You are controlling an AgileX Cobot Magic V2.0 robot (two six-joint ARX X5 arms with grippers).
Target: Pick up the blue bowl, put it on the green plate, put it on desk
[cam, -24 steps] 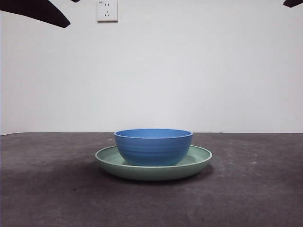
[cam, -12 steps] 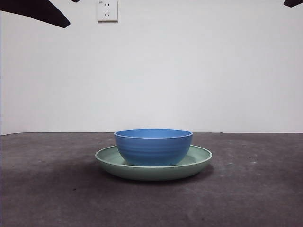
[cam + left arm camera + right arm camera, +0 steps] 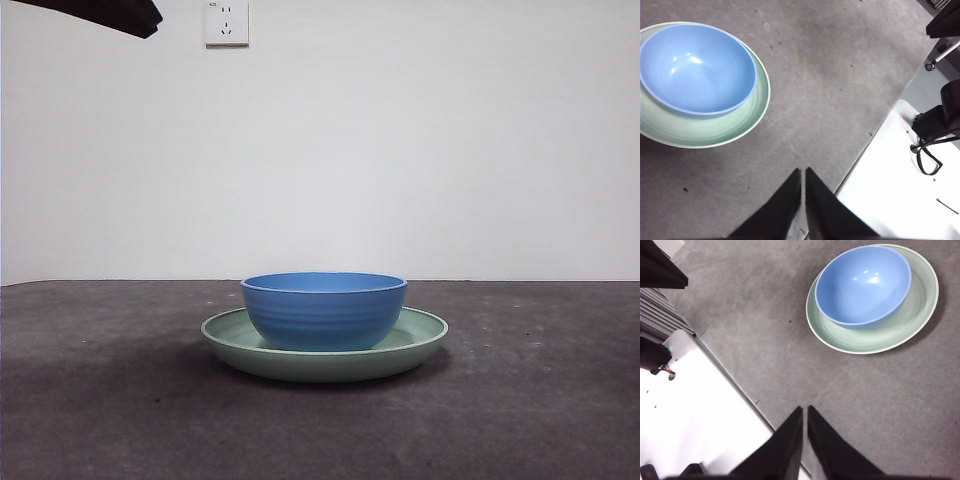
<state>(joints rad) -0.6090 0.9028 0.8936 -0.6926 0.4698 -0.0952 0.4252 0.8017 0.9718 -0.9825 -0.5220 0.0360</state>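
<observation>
The blue bowl (image 3: 324,309) sits upright inside the green plate (image 3: 420,338), which rests on the desk (image 3: 540,400) at its middle. Both wrist views look down on the pair: bowl (image 3: 695,67) on plate (image 3: 705,132), and bowl (image 3: 862,284) on plate (image 3: 880,337). My left gripper (image 3: 803,172) is shut and empty, raised well away from the dishes near the table's edge. Over the same table edge, my right gripper (image 3: 804,410) is likewise shut, empty and far from the plate. A black arm tip (image 3: 115,14) shows at the front view's top left corner.
A white wall with a power socket (image 3: 226,22) stands behind the table. A white surface borders the desk, carrying a black cabled device (image 3: 935,125).
The dark arm tip at the top left has drawn further up out of view, and the tip at the top right corner has left the picture. Bowl and plate have not moved.
</observation>
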